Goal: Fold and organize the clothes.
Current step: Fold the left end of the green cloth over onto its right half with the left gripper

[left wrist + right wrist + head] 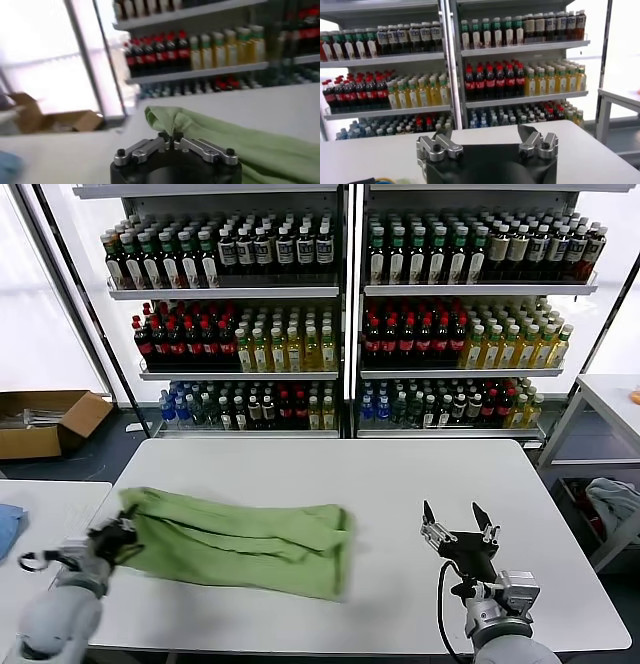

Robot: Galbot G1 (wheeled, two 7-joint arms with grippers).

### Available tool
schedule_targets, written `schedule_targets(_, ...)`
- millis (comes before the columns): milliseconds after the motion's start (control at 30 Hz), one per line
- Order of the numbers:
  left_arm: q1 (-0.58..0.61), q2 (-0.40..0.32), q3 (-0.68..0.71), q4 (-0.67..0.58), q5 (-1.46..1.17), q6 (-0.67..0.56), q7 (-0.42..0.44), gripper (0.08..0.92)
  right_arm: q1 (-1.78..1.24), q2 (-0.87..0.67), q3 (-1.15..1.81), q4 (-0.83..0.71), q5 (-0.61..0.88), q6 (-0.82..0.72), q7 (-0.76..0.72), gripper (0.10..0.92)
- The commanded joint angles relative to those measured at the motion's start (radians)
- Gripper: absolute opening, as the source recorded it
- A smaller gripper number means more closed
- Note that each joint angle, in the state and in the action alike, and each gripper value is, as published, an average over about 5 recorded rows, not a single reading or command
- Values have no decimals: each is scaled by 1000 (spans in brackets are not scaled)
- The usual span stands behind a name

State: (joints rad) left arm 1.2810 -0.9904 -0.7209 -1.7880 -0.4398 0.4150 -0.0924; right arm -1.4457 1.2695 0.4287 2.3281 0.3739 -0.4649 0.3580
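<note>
A light green shirt (240, 541) lies folded lengthwise across the white table (400, 484), plain side up, its print and buttons hidden. My left gripper (128, 530) is shut on the shirt's left end; the left wrist view shows its jaws (171, 139) pinching a bunched fold of green cloth (225, 145). My right gripper (456, 520) is open and empty, held above the table to the right of the shirt, apart from it. In the right wrist view its fingers (487, 135) stand wide apart over bare table.
Shelves of bottles (350, 314) stand behind the table. A second white table (40, 504) with a blue cloth (8, 526) at its edge is on the left. A cardboard box (45, 422) lies on the floor. A side table (610, 399) and grey-white fabric bundle (612, 502) are on the right.
</note>
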Motion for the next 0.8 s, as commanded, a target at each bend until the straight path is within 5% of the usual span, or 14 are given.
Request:
schedule_targets(33, -47, 299, -221, 50, -29, 4, 36, 93, 21, 11, -29, -4, -4, -3, 4, 823)
schedule_targets(400, 29, 21, 139, -212, 34, 55, -14, 93, -49, 20, 32, 26, -20, 5, 2, 823)
schedule_targets(800, -47, -79, 401, -249, 97, 114, -36, 93, -113, 39, 85, 38, -26, 21, -2, 823)
